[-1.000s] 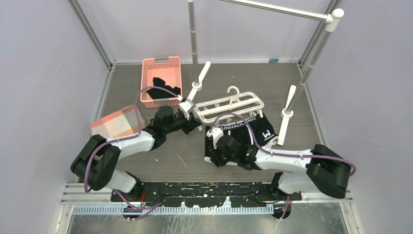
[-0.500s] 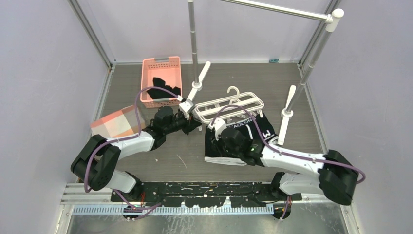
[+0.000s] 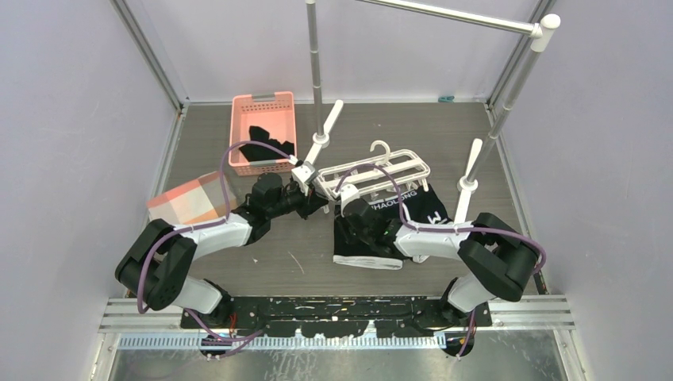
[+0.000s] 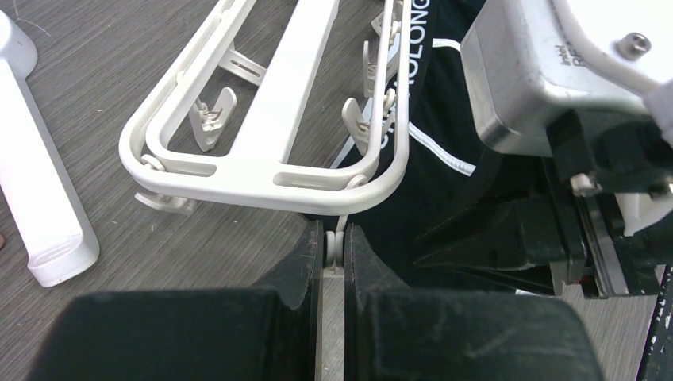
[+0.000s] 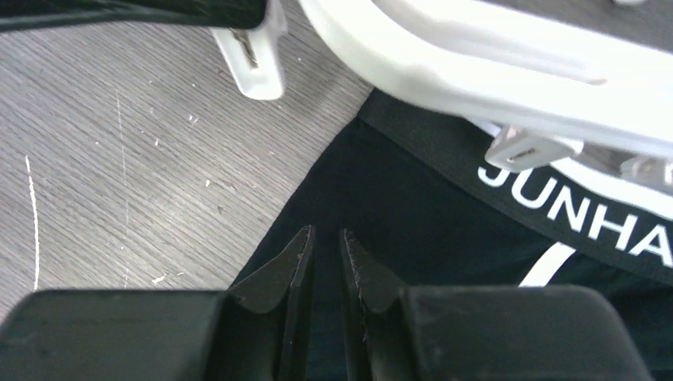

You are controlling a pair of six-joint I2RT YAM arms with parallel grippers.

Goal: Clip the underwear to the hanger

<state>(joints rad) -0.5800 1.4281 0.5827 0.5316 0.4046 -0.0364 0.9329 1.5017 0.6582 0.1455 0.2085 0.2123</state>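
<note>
The white hanger (image 3: 373, 173) is held above the table, its near rail over the waistband of the black underwear (image 3: 424, 213). My left gripper (image 3: 321, 200) is at the hanger's left end. In the left wrist view the left gripper (image 4: 334, 246) is shut on a small clip tab under the hanger (image 4: 262, 167) rim. My right gripper (image 3: 349, 216) is at the underwear's left waistband corner. In the right wrist view the right gripper (image 5: 327, 238) presses into the underwear (image 5: 413, 198) just below the lettering. Its jaws stand a narrow gap apart, filled with black cloth.
A pink basket (image 3: 262, 119) holding a black garment (image 3: 268, 144) stands at the back left. The grey rail stand's white feet (image 3: 325, 127) (image 3: 470, 171) flank the hanger, one foot (image 4: 40, 182) close on its left. A checked cloth (image 3: 190, 198) lies at the left.
My right gripper has travelled from the briefs' lower left up to the waistband corner beside the hanger, and its jaws have narrowed. The left gripper has kept its hold.
</note>
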